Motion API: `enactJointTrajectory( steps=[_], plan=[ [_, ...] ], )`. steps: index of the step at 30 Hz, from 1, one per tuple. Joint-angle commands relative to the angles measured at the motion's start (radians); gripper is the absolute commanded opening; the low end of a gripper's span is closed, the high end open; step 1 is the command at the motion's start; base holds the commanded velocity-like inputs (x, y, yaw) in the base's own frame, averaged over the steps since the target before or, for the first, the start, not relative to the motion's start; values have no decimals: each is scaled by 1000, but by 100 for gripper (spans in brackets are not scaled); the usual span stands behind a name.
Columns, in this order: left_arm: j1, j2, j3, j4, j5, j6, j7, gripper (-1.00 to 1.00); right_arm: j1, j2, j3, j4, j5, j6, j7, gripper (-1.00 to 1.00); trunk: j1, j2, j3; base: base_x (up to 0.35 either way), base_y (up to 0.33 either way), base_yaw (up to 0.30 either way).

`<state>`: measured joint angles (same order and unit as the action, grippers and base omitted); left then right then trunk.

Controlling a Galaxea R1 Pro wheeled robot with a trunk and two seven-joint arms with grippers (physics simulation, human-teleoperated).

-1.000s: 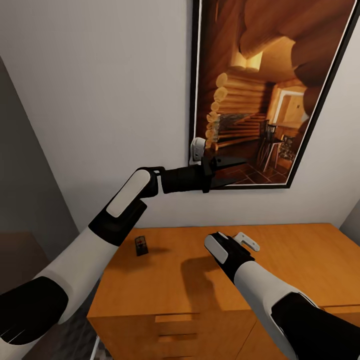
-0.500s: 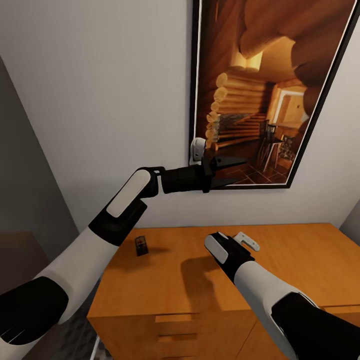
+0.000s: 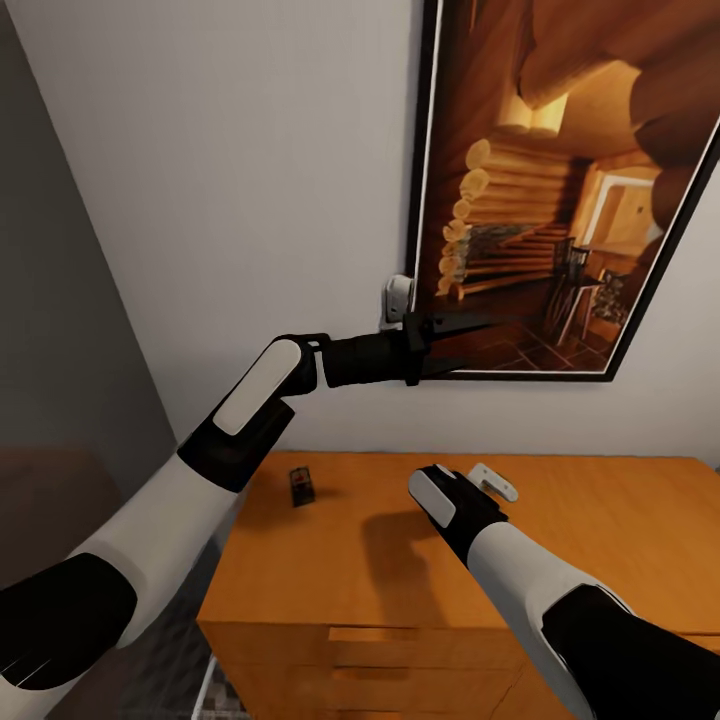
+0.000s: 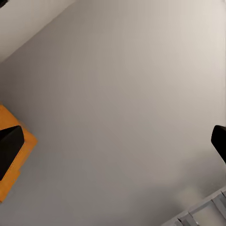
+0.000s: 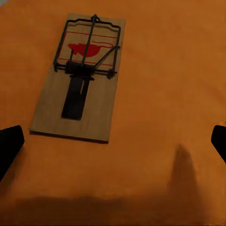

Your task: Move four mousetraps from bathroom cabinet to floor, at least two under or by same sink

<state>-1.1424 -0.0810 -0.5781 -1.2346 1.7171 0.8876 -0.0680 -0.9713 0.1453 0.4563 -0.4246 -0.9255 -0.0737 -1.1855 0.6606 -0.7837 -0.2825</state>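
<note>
Head view: orange-brown cabinet [image 3: 600, 530] standing against a pale wall, flat top facing up, drawer fronts with bar handles along the near edge. One mousetrap [image 3: 302, 487] lying flat on the cabinet top near its left end, well apart from both arms, a second beneath the right gripper. Left gripper [image 3: 462, 340] raised above the cabinet, aimed at bare wall, fingers spread. Right gripper [image 3: 478, 487] pointing down over the middle of the cabinet top, probably spread wide, though foreshortened here.

Right wrist view: mousetrap [image 5: 80, 77] flat on the orange wood, wire bar and red mouse mark uppermost; dark fingertips [image 5: 9, 146] far apart at the frame edges, nothing between them.

Left wrist view: fingertips [image 4: 9, 146] likewise apart before bare wall.
</note>
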Motion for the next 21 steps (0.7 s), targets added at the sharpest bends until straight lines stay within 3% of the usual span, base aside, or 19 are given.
enactJointTrajectory(
  steps=[1, 9, 21],
  plan=[
    [-1, 0, 0, 1, -5, 2, -7, 100, -1, -1, 8, 0, -10, -8, -4, 100, 0, -1, -2, 0, 0, 220],
    [-1, 0, 0, 2, -5, 2, -7, 100, -1, -3, 8, -2, -10, -8, -3, 100, 0, -1, -9, 0, 0, 195],
    [-1, 0, -3, 3, -6, -28, -7, 100, -1, -4, 8, -2, -10, -8, -3, 100, 0, -1, -11, 0, 0, 37]
  ],
)
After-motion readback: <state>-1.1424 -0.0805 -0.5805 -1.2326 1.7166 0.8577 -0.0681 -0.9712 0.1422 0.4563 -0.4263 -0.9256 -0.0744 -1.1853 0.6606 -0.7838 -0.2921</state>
